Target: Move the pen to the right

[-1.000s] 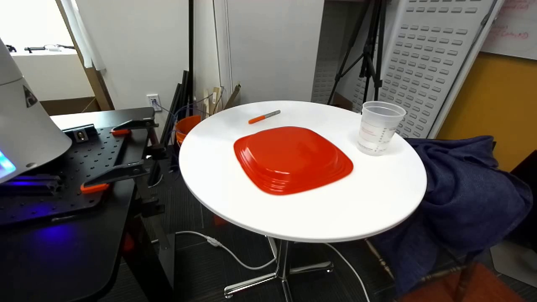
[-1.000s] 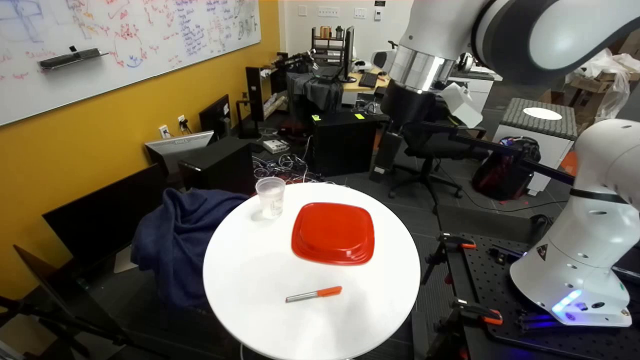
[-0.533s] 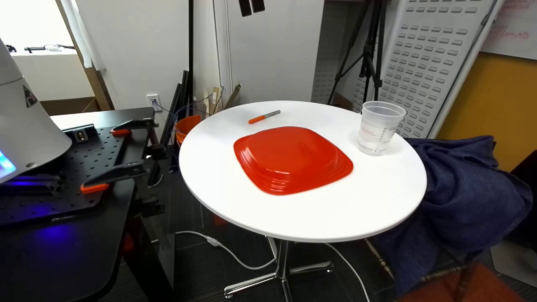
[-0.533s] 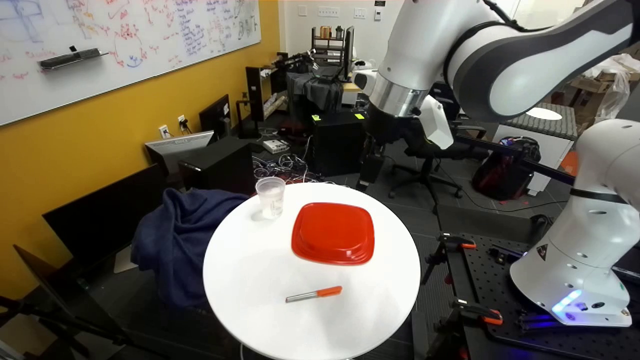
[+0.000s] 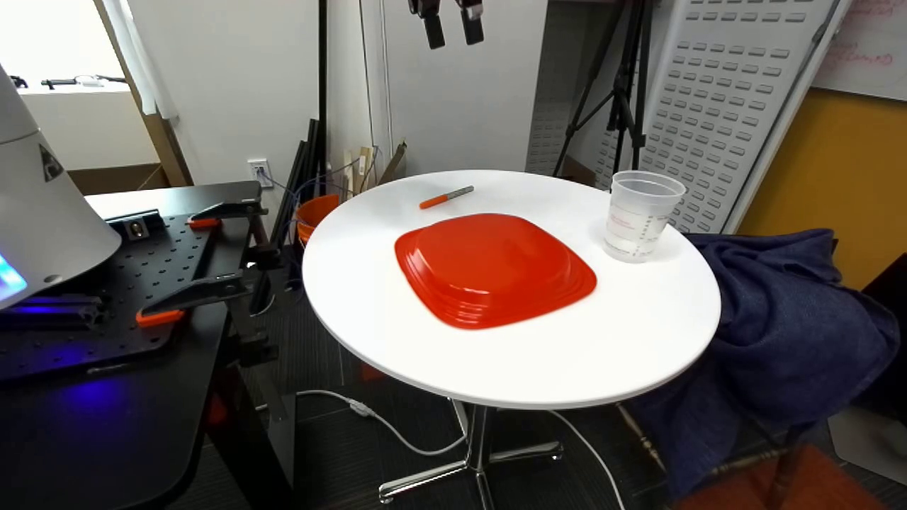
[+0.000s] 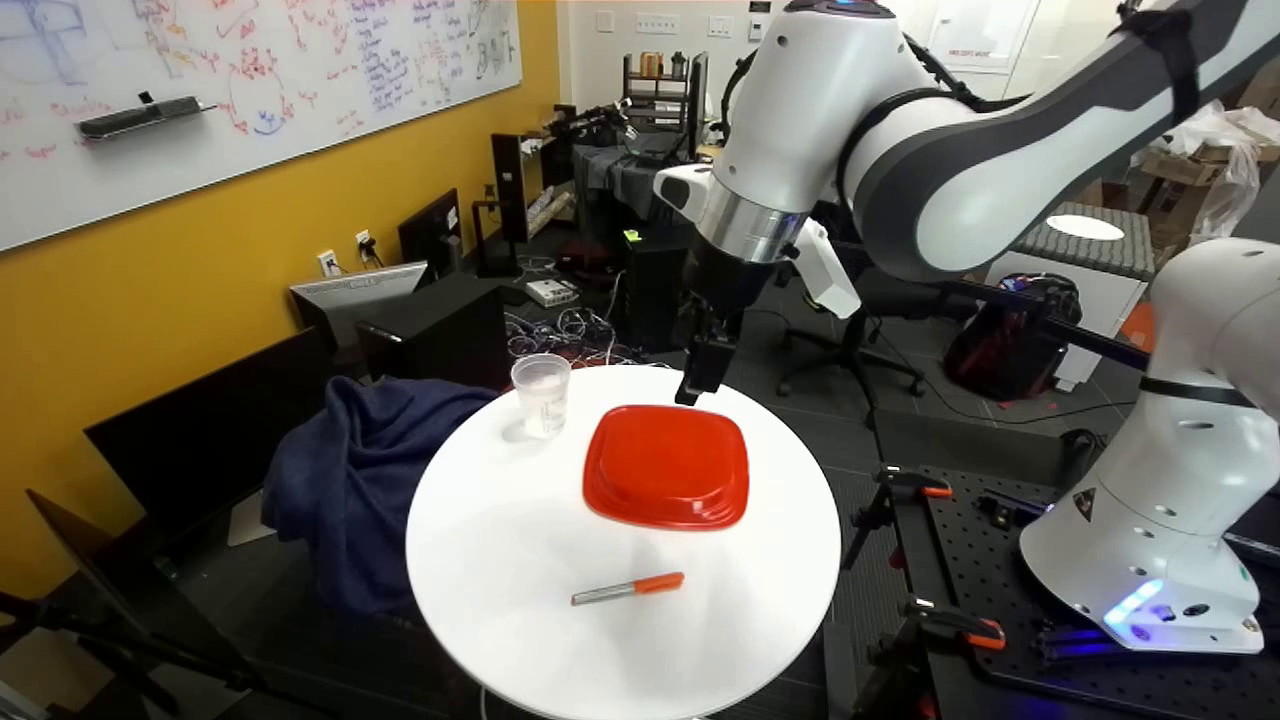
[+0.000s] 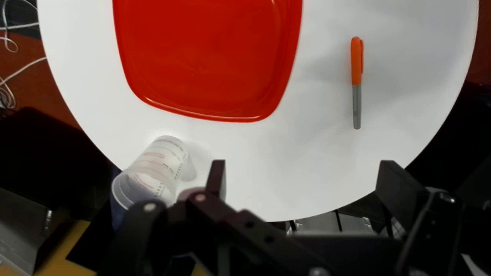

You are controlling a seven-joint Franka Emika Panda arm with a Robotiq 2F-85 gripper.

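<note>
The pen, with an orange cap and a grey barrel, lies flat on the white round table. It shows in both exterior views (image 5: pixel 446 197) (image 6: pixel 628 589) and at the upper right of the wrist view (image 7: pixel 356 82). My gripper is open and empty, raised above the table. Its two fingers show at the top of an exterior view (image 5: pixel 454 34). In an exterior view (image 6: pixel 700 385) it appears over the plate's far edge. In the wrist view (image 7: pixel 301 163) the fingers are wide apart, with nothing between them and the pen ahead, towards the right finger.
A red squarish plate (image 5: pixel 489 269) (image 6: pixel 666 465) (image 7: pixel 207 57) lies upside down beside the pen. A clear plastic cup (image 5: pixel 638 219) (image 6: pixel 545 400) (image 7: pixel 161 165) stands near the rim of the white round table (image 5: pixel 602 347). A chair with a dark blue cloth (image 5: pixel 786 340) stands beside it.
The arm has moved over the table and lower. My gripper has come into an exterior view from the top edge. The pen, plate and cup have not moved.
</note>
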